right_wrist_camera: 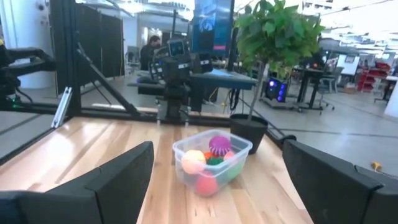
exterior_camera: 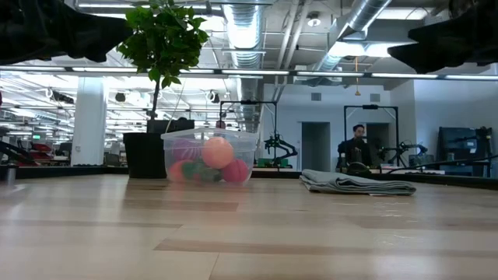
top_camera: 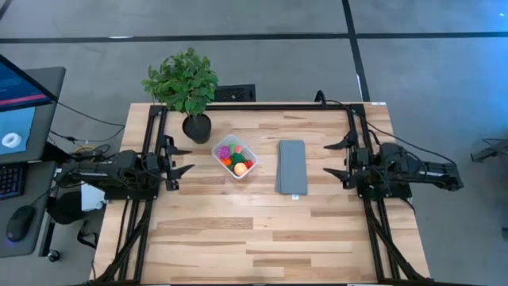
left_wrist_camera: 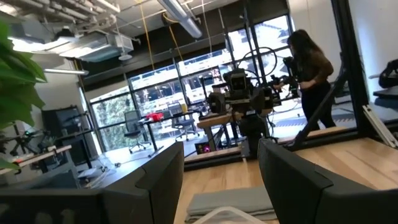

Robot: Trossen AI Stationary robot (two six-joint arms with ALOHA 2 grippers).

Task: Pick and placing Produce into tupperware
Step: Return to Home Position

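The tub (exterior_camera: 243, 144) sat on the bench (top_camera: 262, 238) between the plant (top_camera: 184, 79) and a grey cloth (top_camera: 291, 167), with the produce (top_camera: 236, 159) heaped inside and none loose on the wood. The left claw (top_camera: 187, 159) and right claw (top_camera: 329, 160) hung at the bench's sides, the left part open, the right spread wide, both empty. The tub looked thin, light and slick, likely to skid if nudged, so a pinch on one wall at the rim would suit. The round toys seemed light and apt to roll.
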